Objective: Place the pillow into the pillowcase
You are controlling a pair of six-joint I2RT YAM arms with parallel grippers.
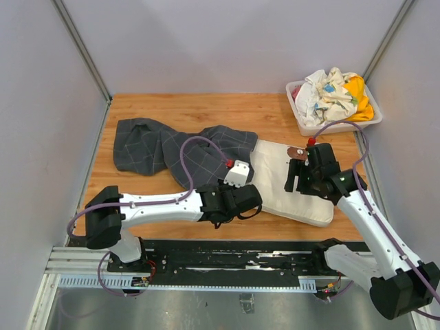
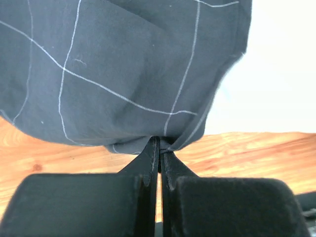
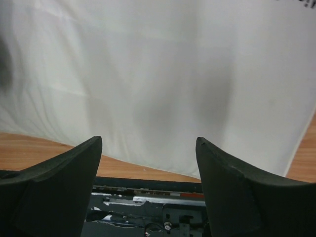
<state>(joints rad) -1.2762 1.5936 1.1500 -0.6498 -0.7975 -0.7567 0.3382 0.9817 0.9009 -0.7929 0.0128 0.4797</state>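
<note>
The dark grey checked pillowcase [image 1: 158, 148] lies crumpled across the left and middle of the wooden table. The cream-white pillow [image 1: 275, 185] lies flat to its right, with a brown print [image 1: 297, 152] at its far end. My left gripper [image 1: 230, 187] is at the pillowcase's near right edge. In the left wrist view it [image 2: 159, 140] is shut on a fold of the pillowcase [image 2: 123, 74], and the pillow [image 2: 276, 74] shows white to the right. My right gripper [image 1: 296, 184] hangs over the pillow. It [image 3: 148, 140] is open, with nothing between its fingers and the pillow [image 3: 158, 74] beneath.
A white bin [image 1: 302, 124] stands at the back right corner, filled with white, yellow and patterned cloths [image 1: 333, 93]. Grey walls close in the table on the left, right and back. A metal rail [image 1: 206, 265] runs along the near edge.
</note>
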